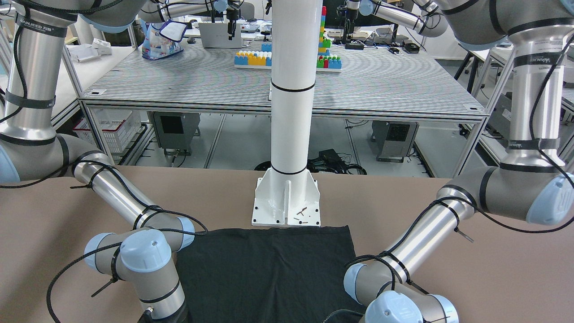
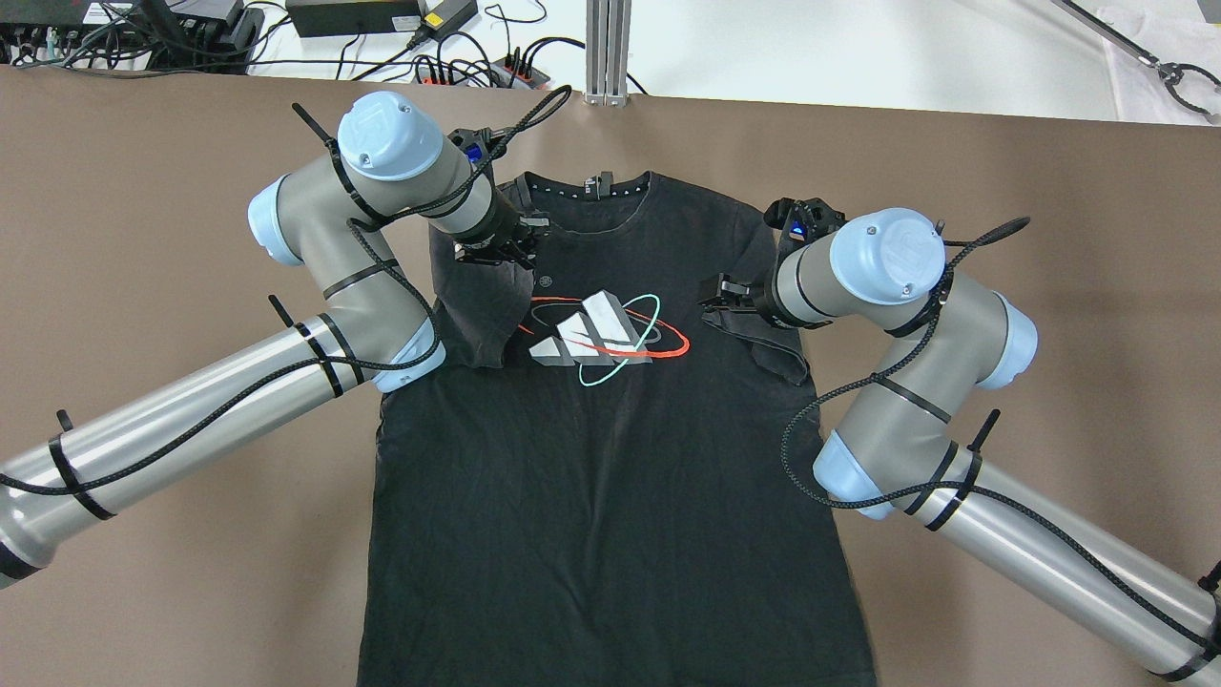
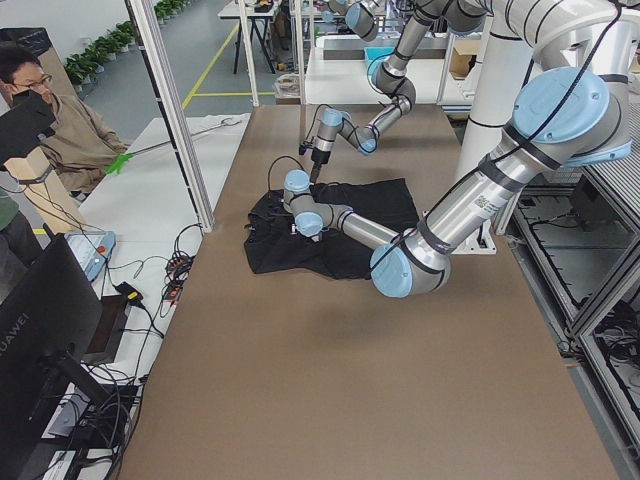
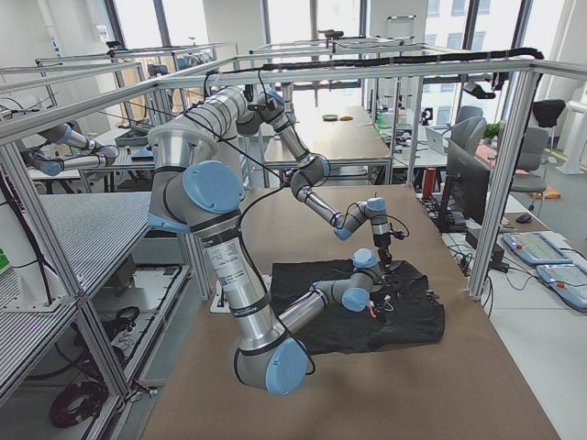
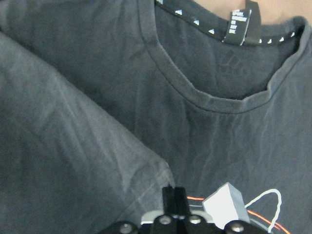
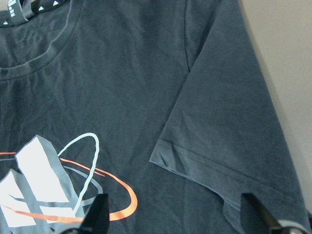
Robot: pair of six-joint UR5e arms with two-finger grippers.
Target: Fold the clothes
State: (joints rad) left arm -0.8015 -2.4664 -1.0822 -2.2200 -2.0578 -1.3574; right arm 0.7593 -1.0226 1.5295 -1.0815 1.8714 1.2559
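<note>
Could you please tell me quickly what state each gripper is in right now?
Left gripper: jaws shut; whether they pinch the black T-shirt cannot be told.
Right gripper: jaws open, holding nothing.

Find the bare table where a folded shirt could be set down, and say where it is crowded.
Bare table lies left of the left arm, up to the far edge, and right of the right arm likewise. Crowded: the chest of the black T-shirt, where the left gripper and right gripper are at the folded-in sleeves.
</note>
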